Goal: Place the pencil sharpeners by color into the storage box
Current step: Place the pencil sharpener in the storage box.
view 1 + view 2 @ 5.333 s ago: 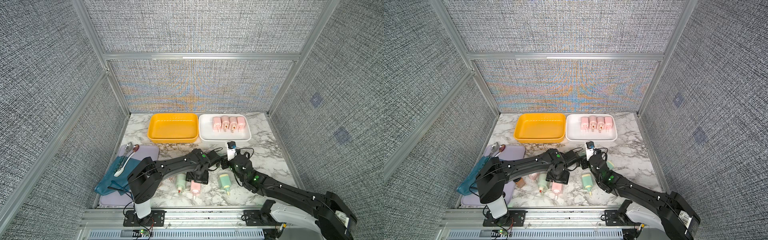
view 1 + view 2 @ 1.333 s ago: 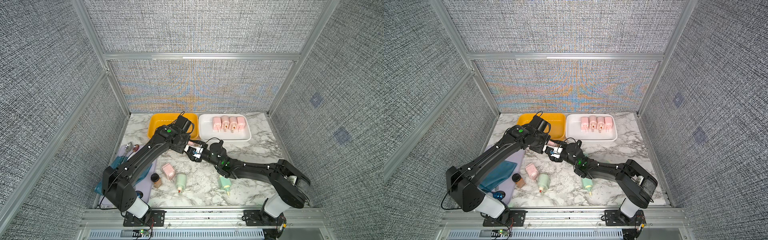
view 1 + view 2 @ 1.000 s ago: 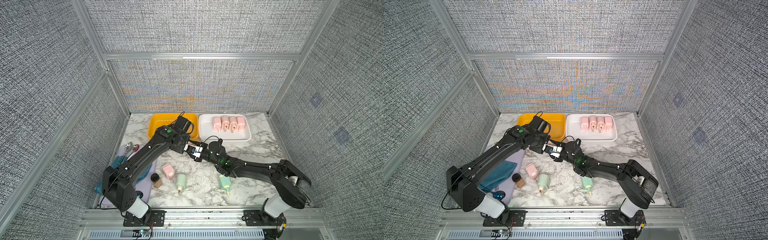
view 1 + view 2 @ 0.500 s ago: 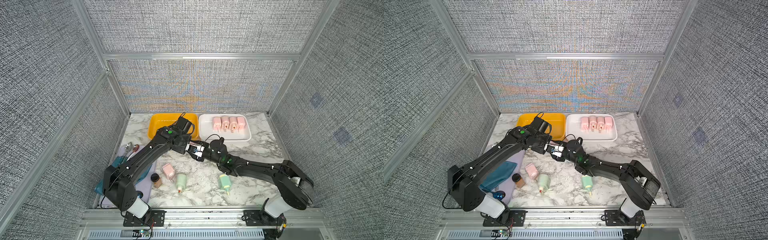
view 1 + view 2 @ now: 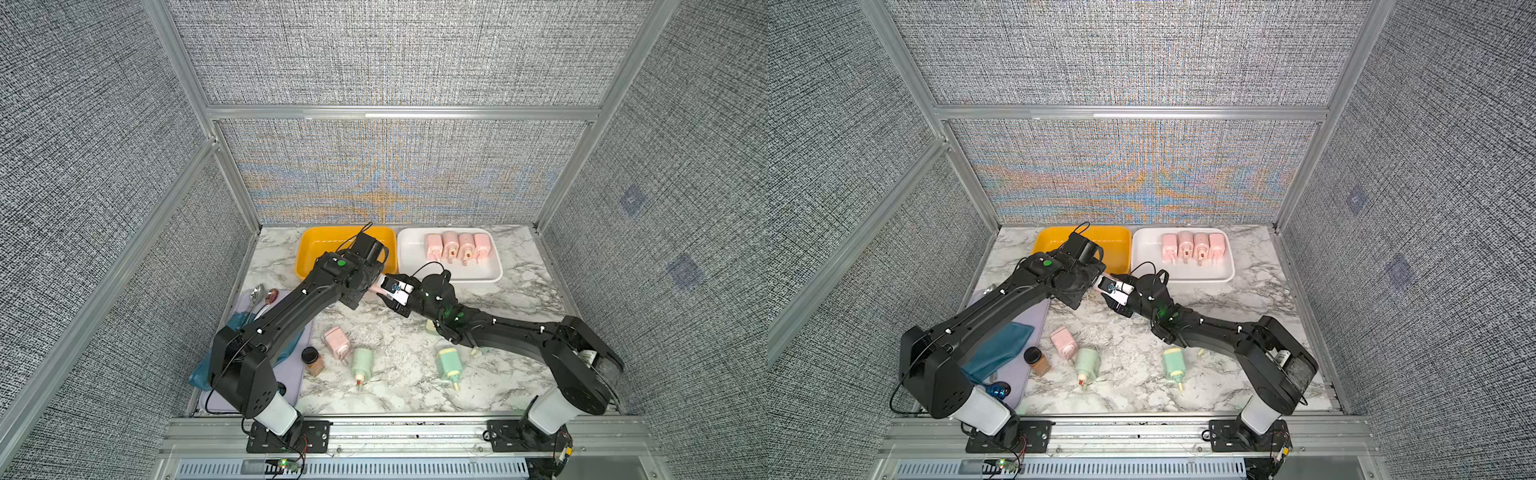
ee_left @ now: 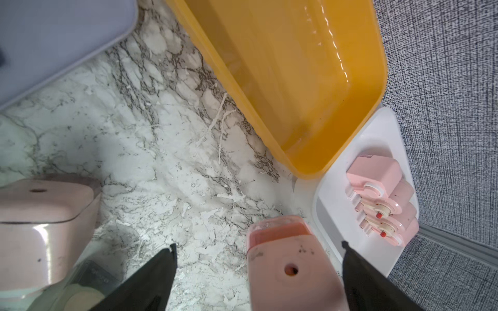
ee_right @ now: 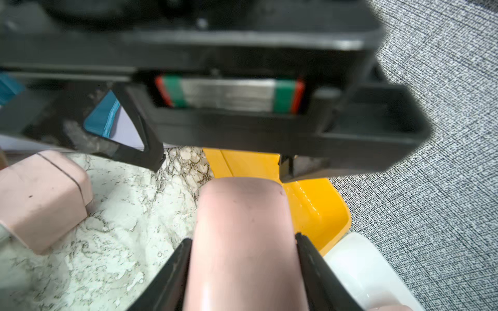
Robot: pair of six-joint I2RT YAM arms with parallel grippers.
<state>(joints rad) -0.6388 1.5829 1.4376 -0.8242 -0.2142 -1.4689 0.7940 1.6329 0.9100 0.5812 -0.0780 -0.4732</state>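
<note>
A pink pencil sharpener (image 7: 242, 242) hangs above the marble between the two arms, and my right gripper (image 7: 244, 238) is shut on its sides. My left gripper (image 6: 257, 247) stands open around the same sharpener (image 6: 291, 269), both fingers clear of it. In both top views the two grippers meet in front of the storage box, a yellow bin (image 5: 328, 239) and a white bin (image 5: 451, 276). The yellow bin is empty. Several pink sharpeners (image 5: 457, 245) lie in a row in the white bin. Loose on the table lie one pink sharpener (image 5: 337, 340) and four green ones (image 5: 362, 362) (image 5: 448, 362).
A small brown jar with a black lid (image 5: 311, 359) stands beside a lilac mat (image 5: 291, 374) at the front left. A teal cloth (image 5: 1000, 345) and a spoon (image 5: 259, 293) lie on the mat. Textured walls close in the table on three sides.
My left gripper has opened off the pink sharpener, and the right gripper keeps hold of it. The left arm came from the front of the table to just in front of the bins.
</note>
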